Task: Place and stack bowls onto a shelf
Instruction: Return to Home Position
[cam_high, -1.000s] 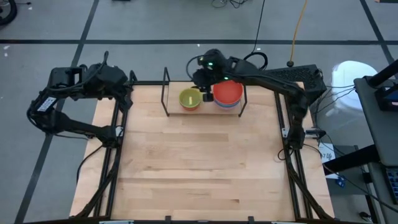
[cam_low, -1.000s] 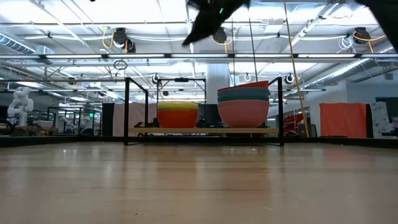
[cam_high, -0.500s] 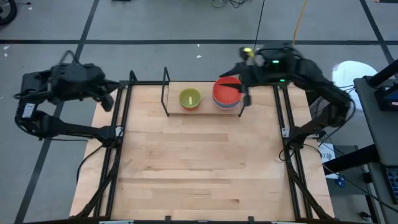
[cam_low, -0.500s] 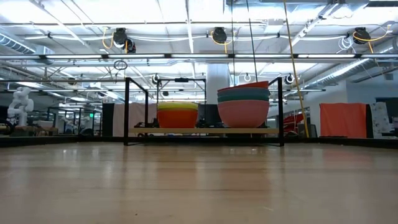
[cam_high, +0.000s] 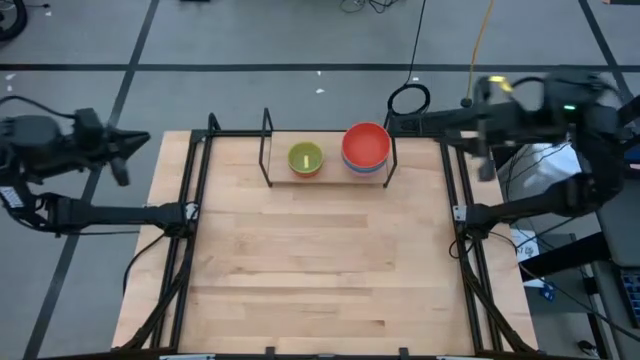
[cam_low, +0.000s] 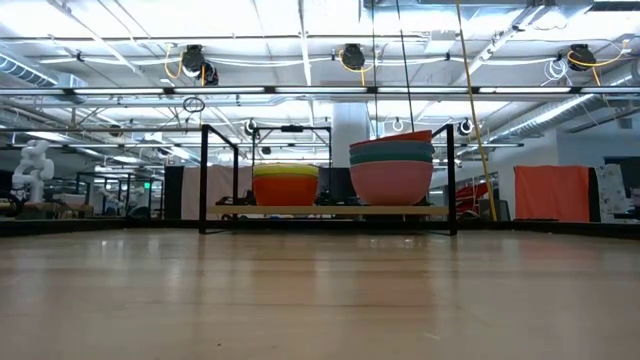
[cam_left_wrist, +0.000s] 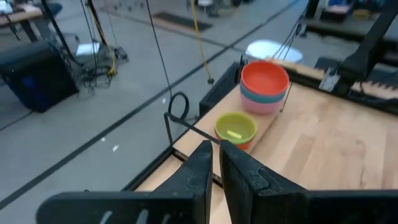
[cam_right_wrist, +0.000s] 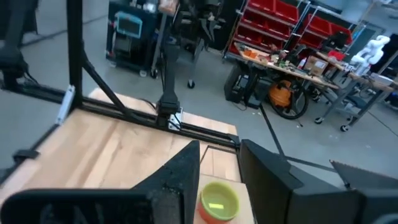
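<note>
– Fingers first: what state?
– Left fingers (cam_high: 122, 150) are pressed almost together, with just a sliver of gap in my wrist view, and they hold nothing. Right fingers (cam_high: 482, 145) are parted with a clear gap. Empty too.
– Where are they?
– Only the left ones are off the bench (cam_high: 320, 270). The left ones hang out past its left edge, the right ones inside its right edge up by the far corner. Only the right ones are over the wood.
– Bowls?
– Every bowl I can see is on the shelf (cam_low: 330, 211), at the far edge of the bench. There are two stacks side by side, not touching. Yellow bowl (cam_high: 305, 158) tops the left stack, with orange showing under it in the low view. Red bowl (cam_high: 366, 145) tops the taller right stack, with teal and pink under it. I can't count what's nested deeper. I see no loose bowl on the bench.
– Which way from the fingers?
– The shelf lies inboard of both: rightward from my left fingers, leftward from my right. Its long axis runs side to side along the far edge. My right fingers are nearer, off the red-stack end, and my left are well apart from it.
– Next move?
– My call is that the stacking looks done and only parking the arms is open. That heads away from the shelf, so there's little chance of clipping a rod.
</note>
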